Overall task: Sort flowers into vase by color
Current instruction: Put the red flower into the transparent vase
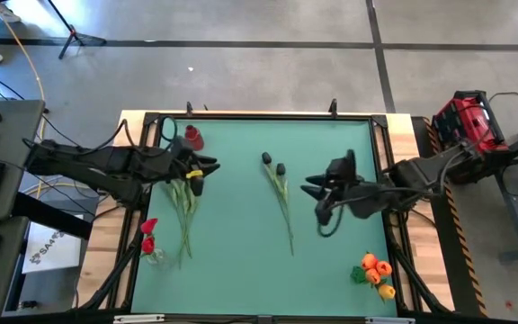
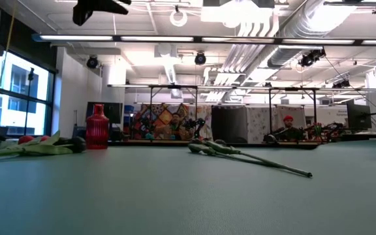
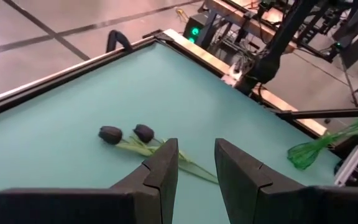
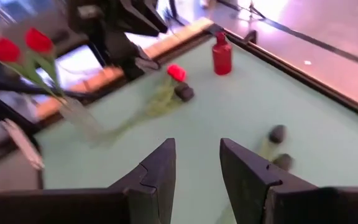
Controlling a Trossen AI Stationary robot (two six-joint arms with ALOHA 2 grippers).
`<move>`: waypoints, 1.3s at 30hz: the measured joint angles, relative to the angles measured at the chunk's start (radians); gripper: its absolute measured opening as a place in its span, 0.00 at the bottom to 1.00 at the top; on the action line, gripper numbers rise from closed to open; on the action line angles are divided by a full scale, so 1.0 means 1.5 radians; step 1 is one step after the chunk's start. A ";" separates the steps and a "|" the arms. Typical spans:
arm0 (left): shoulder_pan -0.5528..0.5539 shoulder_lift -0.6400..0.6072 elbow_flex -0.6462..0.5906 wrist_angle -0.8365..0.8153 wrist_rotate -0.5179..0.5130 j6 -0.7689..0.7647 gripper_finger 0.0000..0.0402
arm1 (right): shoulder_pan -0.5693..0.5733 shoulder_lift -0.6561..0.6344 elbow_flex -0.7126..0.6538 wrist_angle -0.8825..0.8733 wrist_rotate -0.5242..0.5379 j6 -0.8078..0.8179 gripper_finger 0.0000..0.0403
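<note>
Currently, near your bench's [image 1: 241, 270] left edge: left gripper [image 1: 207, 168], jaws part open, empty, over a flower bunch [image 1: 185, 202]; red flowers [image 1: 147, 236] stand in a clear vase [image 1: 155, 256] near the front-left corner. Mid-bench lie two black tulips [image 1: 280, 191]. Right gripper [image 1: 311, 186] hovers beside them, jaws part open, empty. Orange flowers [image 1: 375, 273] sit at the front-right corner.

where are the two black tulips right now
In the high view the black tulips lie loose on the table's middle, between the left gripper and right gripper, heads towards the far edge.
</note>
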 joint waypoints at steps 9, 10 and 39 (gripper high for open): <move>0.054 -0.076 -0.114 -0.004 -0.003 -0.060 0.23 | -0.024 -0.179 -0.288 0.380 -0.049 -0.037 0.28; 0.061 -0.077 -0.122 -0.015 0.000 -0.075 0.23 | -0.031 -0.188 -0.308 0.410 -0.058 -0.037 0.28; 0.158 0.166 -0.133 -0.400 0.102 -0.490 0.23 | -0.334 -0.194 -0.373 0.358 -0.343 0.041 0.28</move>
